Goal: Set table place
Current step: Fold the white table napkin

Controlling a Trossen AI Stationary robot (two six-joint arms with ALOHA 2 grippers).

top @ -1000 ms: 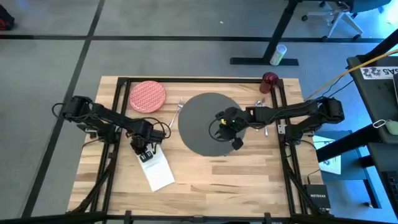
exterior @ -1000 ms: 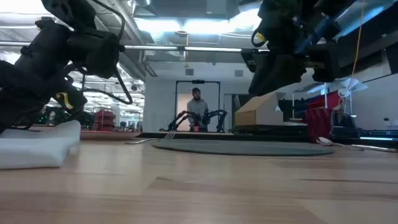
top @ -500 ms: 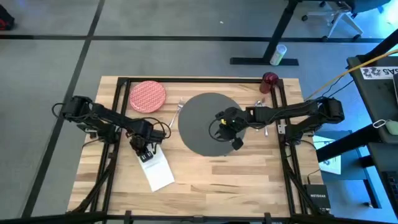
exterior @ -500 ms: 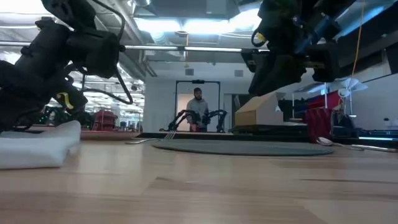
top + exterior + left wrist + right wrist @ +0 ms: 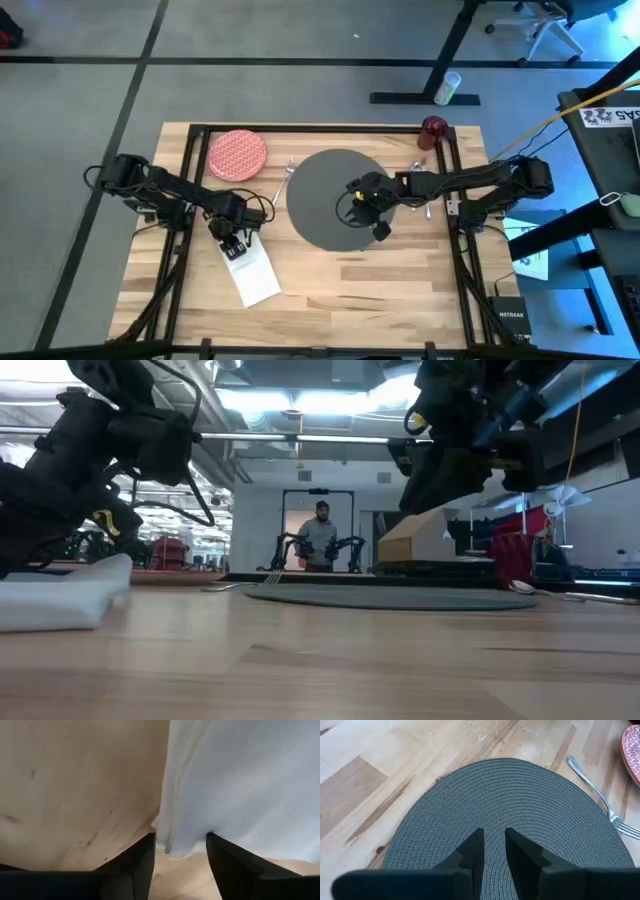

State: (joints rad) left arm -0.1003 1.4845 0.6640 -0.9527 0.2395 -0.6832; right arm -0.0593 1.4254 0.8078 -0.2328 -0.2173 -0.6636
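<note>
An open-plan lab: grey carpet tiles (image 5: pixel 250 90), office chair (image 5: pixel 545 25), more robot arms (image 5: pixel 345 550).

My right gripper (image 5: pixel 493 851) at bottom centre of frame, dark fingers (image 5: pixel 473 854) close together with narrow gap, hovering over dark grey woven mat (image 5: pixel 520 815). Mat fills middle and lower right, lying on light wooden table (image 5: pixel 380 765). Silver fork (image 5: pixel 597 800) at right edge, just beside mat rim, tines toward lower right. Sliver of red patterned plate (image 5: pixel 632 750) in upper right corner
</note>
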